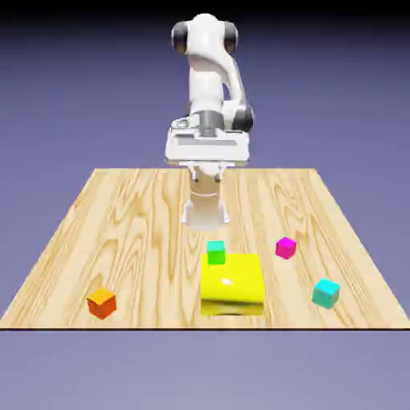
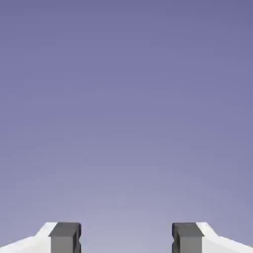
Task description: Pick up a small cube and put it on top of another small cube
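Note:
Four small cubes lie on the wooden table (image 1: 128, 224): green (image 1: 216, 252), magenta (image 1: 286, 247), teal (image 1: 325, 293) and orange (image 1: 102, 303). The green one sits at the far left corner of a big yellow block (image 1: 233, 282); whether they touch I cannot tell. My gripper (image 1: 207, 172) hangs high above the far middle of the table, well behind the green cube. In the hand view my gripper (image 2: 126, 239) stands open: its two grey fingertips (image 2: 64, 238) are wide apart with only the plain backdrop between them. No cube shows in the hand view.
The big yellow block lies near the table's front edge, in the middle. The orange cube is at the exterior view's front left, the teal one at its front right, and the magenta one is farther back on the right.

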`<move>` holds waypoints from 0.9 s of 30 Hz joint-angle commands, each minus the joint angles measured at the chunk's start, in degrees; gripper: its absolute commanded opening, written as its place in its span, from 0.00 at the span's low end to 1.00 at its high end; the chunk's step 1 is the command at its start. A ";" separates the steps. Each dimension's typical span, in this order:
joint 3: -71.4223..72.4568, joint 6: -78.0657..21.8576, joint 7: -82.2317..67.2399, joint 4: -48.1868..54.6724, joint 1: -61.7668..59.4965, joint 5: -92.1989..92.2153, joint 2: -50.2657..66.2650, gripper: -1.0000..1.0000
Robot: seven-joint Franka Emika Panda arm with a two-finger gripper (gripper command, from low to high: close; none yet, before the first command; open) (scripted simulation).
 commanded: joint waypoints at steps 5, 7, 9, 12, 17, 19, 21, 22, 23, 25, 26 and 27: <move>10.06 -9.49 4.37 3.73 -1.63 -3.83 10.39 0.50; 14.09 -13.28 6.12 5.23 -2.28 -5.37 14.54 0.50; 18.11 -17.08 7.87 6.72 -2.93 -6.90 18.69 0.50; 24.15 -22.77 10.50 8.96 -3.90 -9.20 24.92 0.50; 34.21 -32.26 14.87 12.69 -5.52 -13.03 35.30 0.50; 38.23 -36.05 16.62 14.18 -6.17 -14.57 39.46 0.50; 42.25 -39.85 18.37 15.67 -6.82 -16.10 43.61 0.50; 44.27 -41.75 19.24 16.42 -7.15 -16.87 45.69 0.50; 46.28 -43.64 20.12 17.17 -7.47 -17.63 47.76 0.50; 50.30 -47.44 21.87 18.66 -8.12 -19.17 51.91 0.50; 52.31 -49.34 22.74 19.41 -8.45 -19.93 53.99 0.50; 54.01 -50.94 23.48 20.04 -8.72 -20.58 55.74 0.50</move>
